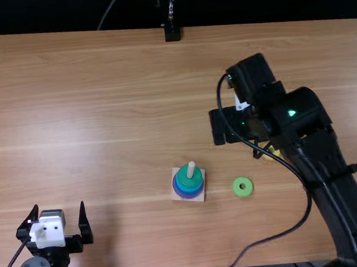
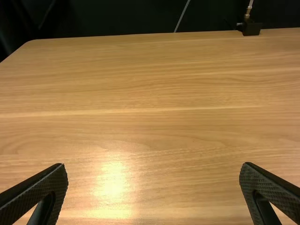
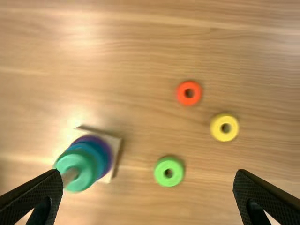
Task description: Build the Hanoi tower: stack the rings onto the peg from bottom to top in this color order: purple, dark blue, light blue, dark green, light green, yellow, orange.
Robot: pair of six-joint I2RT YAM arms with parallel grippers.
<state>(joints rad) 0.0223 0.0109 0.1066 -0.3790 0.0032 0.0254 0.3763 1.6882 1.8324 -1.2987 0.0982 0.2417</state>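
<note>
Four rings up, three on the counter, both sets of jaws open!

And here we are from above, twelve o'clock being the far edge of the light brown wooden counter (image 1: pixel 89 116). In the middle of the action sits the square pale wooden base (image 1: pixel 175 171) with its upright pale wooden peg (image 1: pixel 191 168), and what a stack it wears: round purple ring (image 1: pixel 189 195) at the bottom, dark blue ring and light blue ring above it, round dark green ring (image 1: pixel 184 181) on top, peg tip poking through!

Out at three o'clock from the peg, near the base but apart from it, lies the round light green ring (image 1: pixel 242 187), flat. Between two and three o'clock, farther out, there's the round yellow ring (image 1: pixel 272 151), partly covered by the right arm. The right wrist view picks up the round orange ring (image 3: pixel 189 93), near the yellow one, not touching.

Now the grippers! The right gripper (image 1: pixel 235 128) hangs above the counter between one and two o'clock from the peg, its jaws spread wide. Well apart, between eight and nine o'clock, the left gripper (image 1: pixel 59 207) has its jaws wide open too.
</note>
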